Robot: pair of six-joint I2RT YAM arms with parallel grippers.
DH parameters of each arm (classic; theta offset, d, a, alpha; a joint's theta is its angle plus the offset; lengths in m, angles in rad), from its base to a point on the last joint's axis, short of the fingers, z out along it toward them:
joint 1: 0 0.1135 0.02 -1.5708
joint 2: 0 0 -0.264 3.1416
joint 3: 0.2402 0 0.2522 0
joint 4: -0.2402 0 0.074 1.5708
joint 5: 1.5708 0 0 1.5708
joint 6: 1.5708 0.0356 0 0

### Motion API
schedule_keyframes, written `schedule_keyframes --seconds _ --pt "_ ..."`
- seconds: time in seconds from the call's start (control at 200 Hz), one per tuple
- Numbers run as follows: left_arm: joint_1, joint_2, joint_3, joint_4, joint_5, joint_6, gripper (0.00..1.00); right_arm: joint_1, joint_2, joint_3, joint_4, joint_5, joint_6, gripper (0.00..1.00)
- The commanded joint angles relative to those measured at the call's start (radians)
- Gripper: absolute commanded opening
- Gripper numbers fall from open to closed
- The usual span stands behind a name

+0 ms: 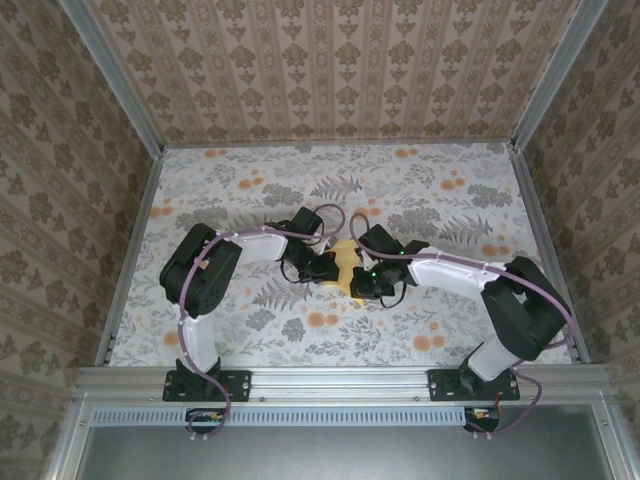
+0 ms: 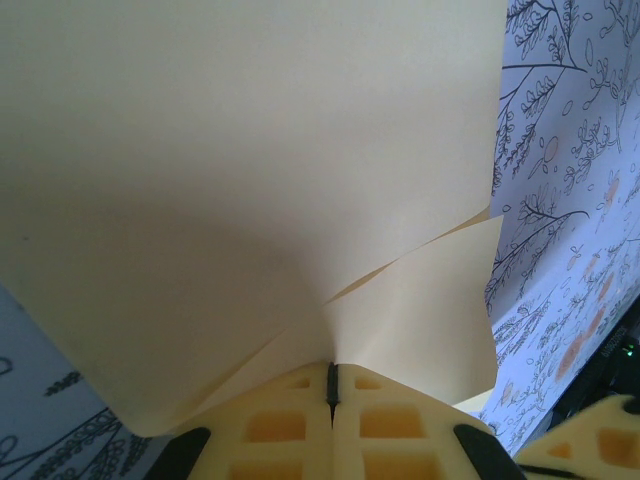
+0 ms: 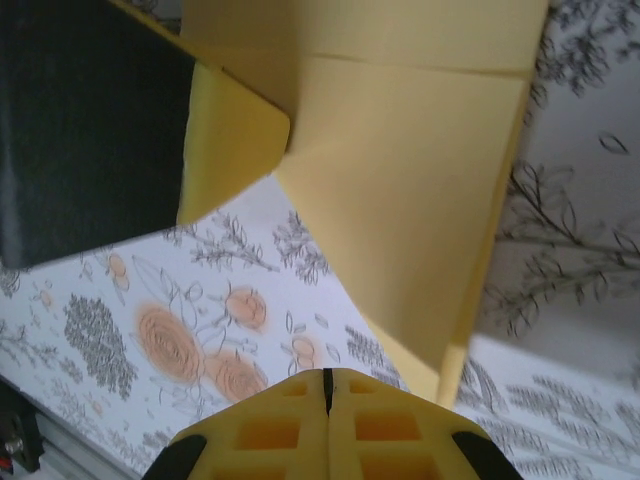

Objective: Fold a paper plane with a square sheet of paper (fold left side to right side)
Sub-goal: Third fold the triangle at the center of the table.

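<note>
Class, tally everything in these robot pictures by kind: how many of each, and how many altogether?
Black-and-white robot arms: 2
Yellow two-finger claws: 2
Thin yellow folded paper sheet: 1
Floral printed tablecloth: 1
Total: 6

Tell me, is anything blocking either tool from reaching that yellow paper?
Nothing visible does. The left tool is shut directly on the folded yellow paper. The right tool is shut with the paper's corner right at its tips; whether it pinches it is unclear.
</note>
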Motion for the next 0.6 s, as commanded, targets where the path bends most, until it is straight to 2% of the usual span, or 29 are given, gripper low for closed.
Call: schedule_keyframes --seconds 0.0,0.335,0.595 --pt "-0.007 0.049 -0.01 -0.078 -0.1 -0.003 0.01 -0.005 0.046 0.034 0.029 0.005 0.017 0.06" --pt "-0.004 0.021 0.004 -0.074 -0.096 0.004 0.02 -0.011 0.126 0.0 -0.007 0.034 -0.006 0.06" --pt "-0.005 -0.063 0.041 -0.105 -0.102 0.026 0.06 -0.017 0.135 -0.041 -0.031 0.069 -0.025 0.0"
